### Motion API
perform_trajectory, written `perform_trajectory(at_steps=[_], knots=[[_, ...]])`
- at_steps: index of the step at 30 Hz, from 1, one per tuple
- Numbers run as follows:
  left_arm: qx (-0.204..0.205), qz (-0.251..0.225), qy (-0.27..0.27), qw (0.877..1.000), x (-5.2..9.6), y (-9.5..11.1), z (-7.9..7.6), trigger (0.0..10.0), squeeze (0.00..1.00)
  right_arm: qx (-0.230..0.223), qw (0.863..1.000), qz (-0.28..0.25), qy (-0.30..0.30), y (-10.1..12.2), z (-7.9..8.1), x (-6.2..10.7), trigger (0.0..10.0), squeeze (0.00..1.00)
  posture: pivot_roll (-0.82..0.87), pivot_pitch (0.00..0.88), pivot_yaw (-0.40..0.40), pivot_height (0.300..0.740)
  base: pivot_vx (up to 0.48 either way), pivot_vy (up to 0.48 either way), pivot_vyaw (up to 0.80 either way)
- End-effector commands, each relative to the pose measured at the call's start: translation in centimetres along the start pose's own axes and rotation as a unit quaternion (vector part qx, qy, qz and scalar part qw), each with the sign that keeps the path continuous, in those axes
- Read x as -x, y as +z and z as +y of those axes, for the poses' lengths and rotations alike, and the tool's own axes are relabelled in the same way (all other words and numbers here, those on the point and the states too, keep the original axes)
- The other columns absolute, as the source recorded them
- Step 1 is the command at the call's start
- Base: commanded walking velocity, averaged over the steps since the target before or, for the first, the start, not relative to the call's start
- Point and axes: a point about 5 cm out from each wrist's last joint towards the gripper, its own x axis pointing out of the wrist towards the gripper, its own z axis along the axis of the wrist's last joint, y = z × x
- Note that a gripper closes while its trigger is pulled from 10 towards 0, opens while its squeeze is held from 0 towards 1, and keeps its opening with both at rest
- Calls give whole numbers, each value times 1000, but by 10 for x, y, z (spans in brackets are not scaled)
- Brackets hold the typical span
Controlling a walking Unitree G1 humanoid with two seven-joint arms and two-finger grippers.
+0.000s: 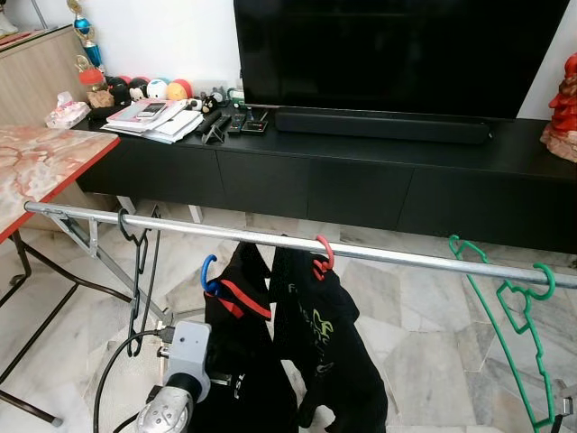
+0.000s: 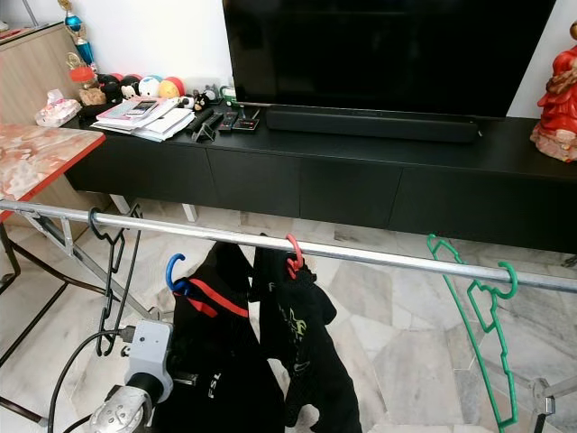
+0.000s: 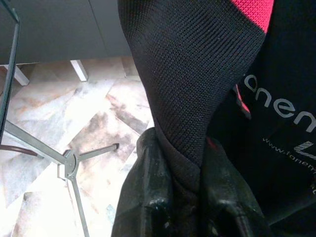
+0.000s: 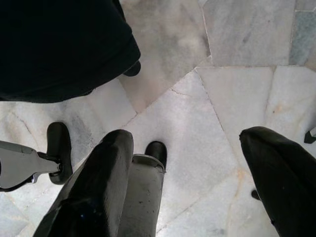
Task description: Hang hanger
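My blue hanger (image 1: 209, 273) carries a black garment (image 1: 239, 361), its hook just below the metal rail (image 1: 379, 255) and not over it. The left gripper (image 3: 183, 190) is clenched on a fold of that garment, under the hanger. A red hanger (image 1: 323, 255) hangs beside it; the rail is bare from there to the green hanger (image 1: 509, 311). The right gripper (image 4: 190, 170) is released, spread above marble floor (image 4: 197, 123). The garment's lower edge is cut off.

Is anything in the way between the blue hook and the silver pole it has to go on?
Nothing visible blocks it. The blue hanger hook sits just below the silver rail, with open air between them. The left gripper is clamped on the black garment underneath. The red hanger already hangs on the rail close beside it.
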Motion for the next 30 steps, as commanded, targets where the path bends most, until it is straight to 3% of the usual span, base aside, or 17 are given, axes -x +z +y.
perform_trajectory(at_steps=[1, 9, 30], knots=[[2, -20, -2, 1000, -2, 10, 1, 10000, 0, -8, 1000, 6, 0, -4, 2, 1, 10000, 0, 35, 40, 44, 740, 0, 0, 0], [5, -18, -3, 1000, -1, 11, -2, 10000, 0, -8, 1000, 6, 1, -4, 2, 1, 10000, 0, 34, 40, 44, 740, 0, 0, 0], [10, -16, -7, 1000, -2, 12, -7, 10000, 0, -6, 1000, 7, 1, -5, 2, 1, 10000, 0, 32, 30, 45, 740, -290, 0, 0]])
